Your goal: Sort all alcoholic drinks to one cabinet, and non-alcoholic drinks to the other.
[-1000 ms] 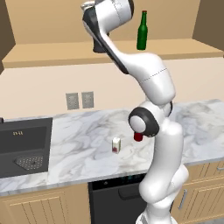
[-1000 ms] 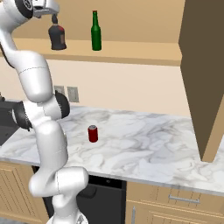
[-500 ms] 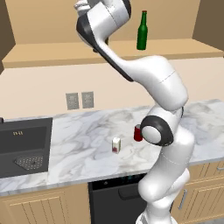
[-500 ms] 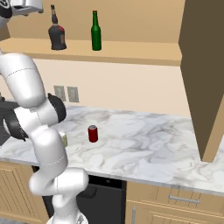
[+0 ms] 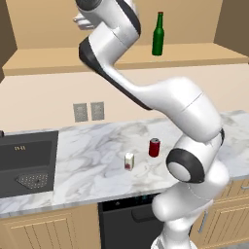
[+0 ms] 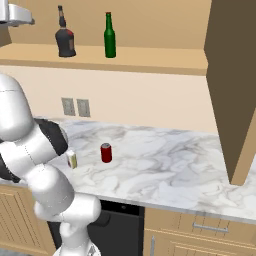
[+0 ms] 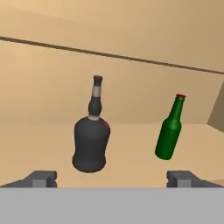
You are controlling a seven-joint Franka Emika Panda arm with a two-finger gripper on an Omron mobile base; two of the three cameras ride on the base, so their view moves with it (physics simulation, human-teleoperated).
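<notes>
Standing mid-frame in the hand view: black bottle (image 7: 90,140), green bottle (image 7: 170,130), both shelved. Gripper (image 7: 113,178) spread, empty. Next: back away from shelf and bottles.

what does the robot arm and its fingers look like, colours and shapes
The arm is glossy white, built of rounded, bulbous segments, with dark grey to black bands and round caps at the joints. No cables show on it. In the hand view the gripper ends in two small, blocky dark grey fingers.
</notes>
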